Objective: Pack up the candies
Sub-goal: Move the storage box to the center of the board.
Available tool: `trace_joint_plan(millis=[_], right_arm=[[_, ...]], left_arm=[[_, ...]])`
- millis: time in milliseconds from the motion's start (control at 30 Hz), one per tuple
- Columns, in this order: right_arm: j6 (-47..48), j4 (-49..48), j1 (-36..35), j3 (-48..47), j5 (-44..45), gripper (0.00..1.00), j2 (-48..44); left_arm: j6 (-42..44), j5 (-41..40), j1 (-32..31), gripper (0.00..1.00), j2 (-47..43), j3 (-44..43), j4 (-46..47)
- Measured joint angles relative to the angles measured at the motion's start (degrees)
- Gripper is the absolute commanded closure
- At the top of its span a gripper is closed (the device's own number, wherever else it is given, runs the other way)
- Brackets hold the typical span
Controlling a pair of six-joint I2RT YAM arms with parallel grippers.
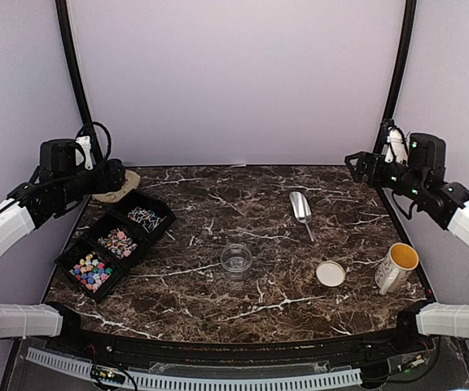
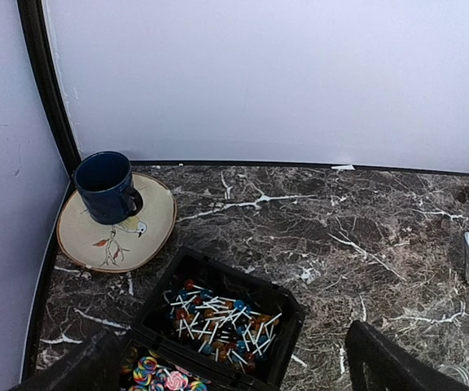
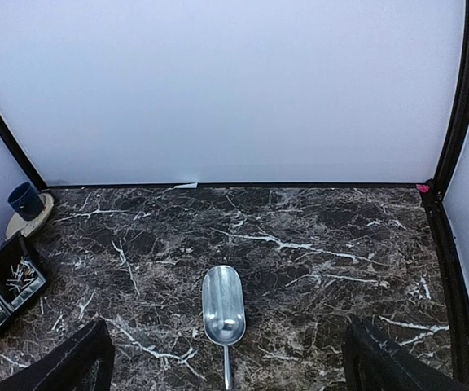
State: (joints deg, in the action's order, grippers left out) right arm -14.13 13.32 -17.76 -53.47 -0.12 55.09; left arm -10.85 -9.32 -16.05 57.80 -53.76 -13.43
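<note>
Currently both jaws are spread wide: left gripper [image 2: 233, 336] raised near the black tray [image 1: 172, 217], right gripper [image 3: 228, 327] raised facing the metal scoop [image 3: 223, 305]. Candies [image 1: 118, 242] fill the tray's three compartments, table left; the far ones are probably lollipops.

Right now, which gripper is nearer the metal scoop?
Right. The right gripper is just behind and right of the scoop; the left gripper is far left, by the candy tray.
</note>
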Motion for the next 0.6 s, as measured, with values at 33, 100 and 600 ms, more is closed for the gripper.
trace_joint_plan(millis=[33, 100, 600], right_arm=[[-0.07, -0.02, -0.07, 0.00, -0.31, 0.02, 0.00], [-0.15, -0.11, -0.15, 0.00, -0.81, 0.02, 0.02], [0.31, -5.75, -0.37, 5.07, -4.24, 0.02, 4.63]], left_arm=[[0.02, -0.26, 0.00, 0.01, 0.00, 0.00, -0.02], [0.00, -0.74, 0.00, 0.01, 0.00, 0.00, 0.00], [-7.96, -6.60, -0.24, 0.01, 2.89, 0.37, -0.96]])
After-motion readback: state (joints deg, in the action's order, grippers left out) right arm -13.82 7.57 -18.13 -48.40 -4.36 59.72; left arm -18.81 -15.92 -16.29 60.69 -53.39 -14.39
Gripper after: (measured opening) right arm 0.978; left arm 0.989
